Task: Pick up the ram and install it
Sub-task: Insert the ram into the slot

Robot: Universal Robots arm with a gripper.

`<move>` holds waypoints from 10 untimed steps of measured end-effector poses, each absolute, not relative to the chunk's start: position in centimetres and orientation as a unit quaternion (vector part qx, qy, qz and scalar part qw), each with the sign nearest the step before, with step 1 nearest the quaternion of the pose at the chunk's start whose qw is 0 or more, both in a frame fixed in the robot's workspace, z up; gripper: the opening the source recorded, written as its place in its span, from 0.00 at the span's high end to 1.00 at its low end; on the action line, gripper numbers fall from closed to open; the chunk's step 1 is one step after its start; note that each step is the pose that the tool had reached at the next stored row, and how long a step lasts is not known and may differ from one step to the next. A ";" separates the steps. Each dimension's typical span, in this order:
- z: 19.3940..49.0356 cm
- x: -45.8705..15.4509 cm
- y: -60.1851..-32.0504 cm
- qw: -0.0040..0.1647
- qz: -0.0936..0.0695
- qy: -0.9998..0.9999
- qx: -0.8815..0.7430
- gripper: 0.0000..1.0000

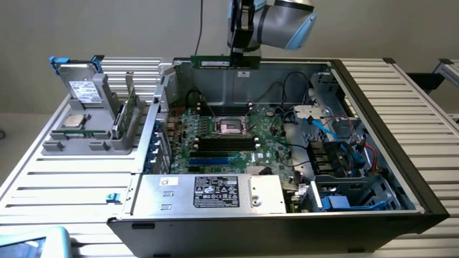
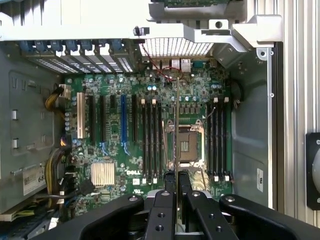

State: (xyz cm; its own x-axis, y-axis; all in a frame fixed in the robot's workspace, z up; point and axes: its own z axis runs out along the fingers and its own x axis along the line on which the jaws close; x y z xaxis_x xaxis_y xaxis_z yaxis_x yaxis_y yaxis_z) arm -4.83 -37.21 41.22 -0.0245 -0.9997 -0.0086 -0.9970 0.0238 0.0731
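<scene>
The ram [image 1: 224, 62], a long green stick with a white label, hangs level above the motherboard in the open computer case [image 1: 380, 91]. My gripper [image 1: 237, 52] is shut on its top edge. In the wrist view the ram [image 2: 177, 115] appears edge-on as a thin line running out from between my black fingers [image 2: 169, 181], over the motherboard [image 2: 112, 150] near the processor socket [image 2: 189, 146]. The black memory slots [image 1: 228, 143] lie just in front of the socket [image 1: 231, 126], well below the stick. More slots [image 2: 150, 140] flank the socket on both sides.
A grey holder [image 1: 86, 141] at the exterior view's left carries a boxy drive [image 1: 86, 88], a square silver chip [image 1: 74, 120] and another green board [image 1: 126, 114]. A power supply [image 1: 215, 192] fills the case's front. Cables and drive bays [image 1: 344, 156] crowd its right side.
</scene>
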 end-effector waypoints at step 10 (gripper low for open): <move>40.1 -4.8 -37.5 0.034 -0.017 -0.716 0.698 0.85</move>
